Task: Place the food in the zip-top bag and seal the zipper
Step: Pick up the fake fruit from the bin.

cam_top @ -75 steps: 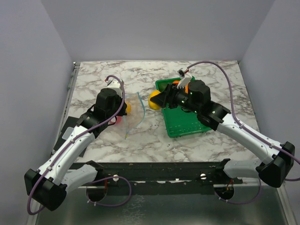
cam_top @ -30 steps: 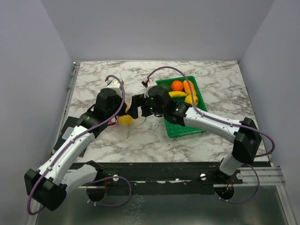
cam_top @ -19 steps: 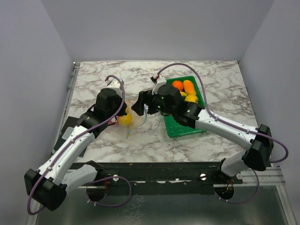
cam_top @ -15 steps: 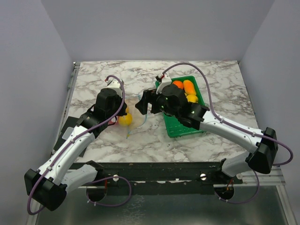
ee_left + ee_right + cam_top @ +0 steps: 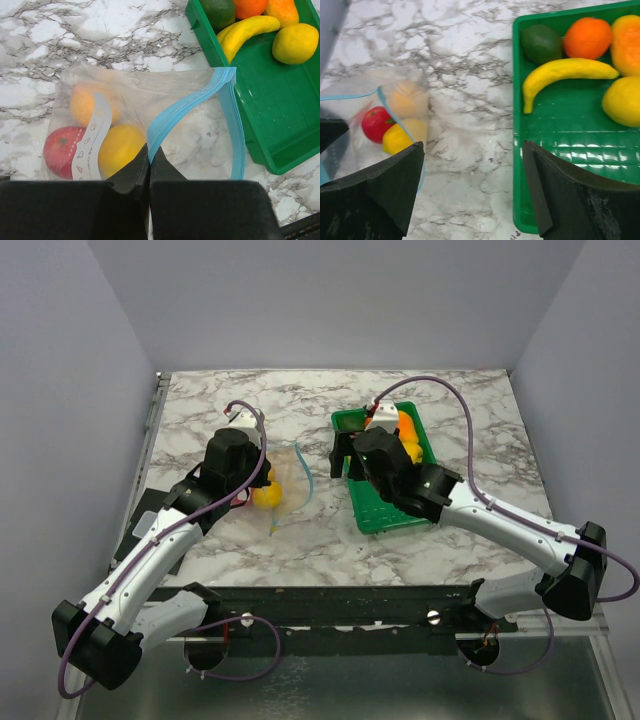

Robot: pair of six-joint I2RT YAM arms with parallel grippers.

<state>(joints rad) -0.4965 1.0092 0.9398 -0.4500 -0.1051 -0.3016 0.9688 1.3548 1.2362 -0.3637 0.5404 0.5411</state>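
Note:
The clear zip-top bag (image 5: 165, 90) lies on the marble with its mouth held open. My left gripper (image 5: 149, 151) is shut on the light blue zipper (image 5: 185, 107) at the near lip. Inside the bag are an orange (image 5: 85, 102), a red piece (image 5: 60, 150) and a lemon (image 5: 120, 147). My right gripper (image 5: 472, 145) hangs open and empty over the marble between the bag (image 5: 380, 112) and the green tray (image 5: 555, 150). In the tray lie a banana (image 5: 565, 72), a dark green piece (image 5: 540, 42), an orange (image 5: 587, 36) and a lemon (image 5: 622, 102).
An orange-coloured piece (image 5: 626, 37) sits at the tray's far right corner. The tray (image 5: 385, 508) stands right of centre, the bag (image 5: 292, 480) just left of it. Grey walls close in the table on three sides.
The right gripper carried a yellow fruit from the tray to the bag's mouth, let it go there, and has drawn back right toward the tray, empty. The left arm has kept still.

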